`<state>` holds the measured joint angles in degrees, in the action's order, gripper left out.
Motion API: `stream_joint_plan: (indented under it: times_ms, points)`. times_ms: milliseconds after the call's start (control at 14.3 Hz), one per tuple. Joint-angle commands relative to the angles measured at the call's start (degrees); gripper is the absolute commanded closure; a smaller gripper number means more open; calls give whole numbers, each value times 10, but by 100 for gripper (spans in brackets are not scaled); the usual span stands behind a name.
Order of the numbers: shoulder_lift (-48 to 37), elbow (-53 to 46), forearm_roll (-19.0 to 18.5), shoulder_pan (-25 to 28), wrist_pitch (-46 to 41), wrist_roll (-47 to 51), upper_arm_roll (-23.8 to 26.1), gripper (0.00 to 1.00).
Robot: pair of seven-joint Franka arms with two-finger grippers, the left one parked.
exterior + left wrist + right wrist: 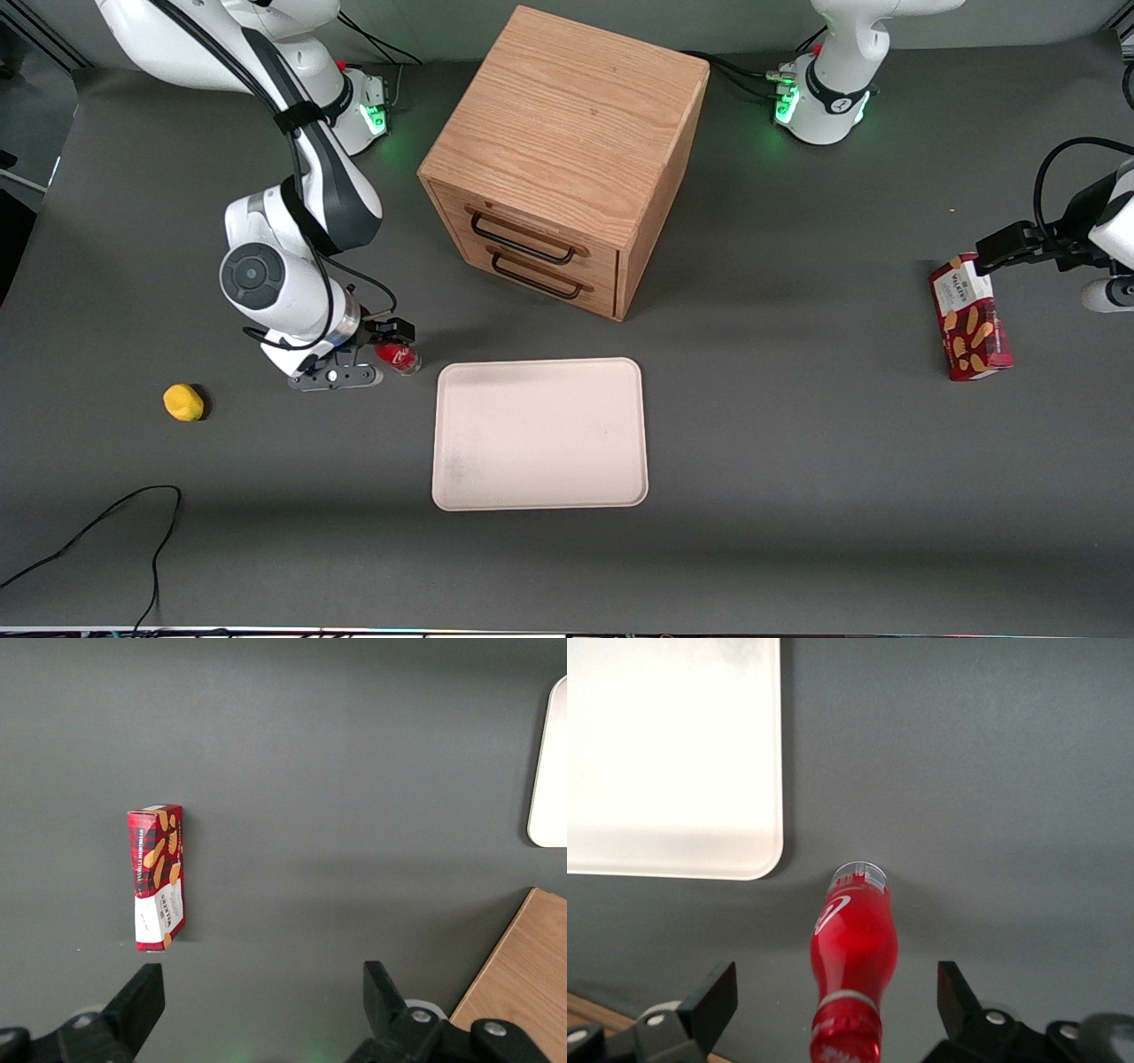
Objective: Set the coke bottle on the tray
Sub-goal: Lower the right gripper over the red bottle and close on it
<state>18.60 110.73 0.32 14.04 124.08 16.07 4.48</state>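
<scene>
The coke bottle (398, 356) is a tiny red bottle with a red cap, standing on the dark table beside the tray's corner, toward the working arm's end. In the right wrist view the bottle (852, 970) stands between my open fingers without touching either one. My gripper (837, 1005) hangs directly above the bottle, low over the table (383, 344). The tray (539, 434) is large, flat and cream-white with a low rim, and nothing lies on it. Its rounded corner (757, 859) shows close to the bottle's clear base.
A wooden drawer cabinet (567, 159) stands farther from the front camera than the tray. A yellow lump (183, 401) lies toward the working arm's end. A red biscuit box (970, 317) lies toward the parked arm's end. A black cable (106, 523) lies near the front edge.
</scene>
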Motion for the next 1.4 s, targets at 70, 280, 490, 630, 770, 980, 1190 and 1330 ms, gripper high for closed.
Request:
stream_joint_plan:
  times_ms: [70, 280, 490, 630, 770, 980, 1190, 1330]
  points:
    - [-11, 27, 3, 0, 13, 15, 2, 0]
    - [-14, 30, 3, -1, 12, 12, 2, 18]
    - [-13, 29, 3, -1, 9, 10, 2, 68]
    - [-12, 28, 3, -2, 8, 9, 3, 88]
    - [-10, 26, 3, -2, 8, 8, 3, 99]
    - [-9, -10, 1, -2, -16, 0, 3, 100]
    - [9, -114, -1, -5, -91, -10, 1, 100]
    - [40, -216, -1, -6, -165, -10, 1, 100]
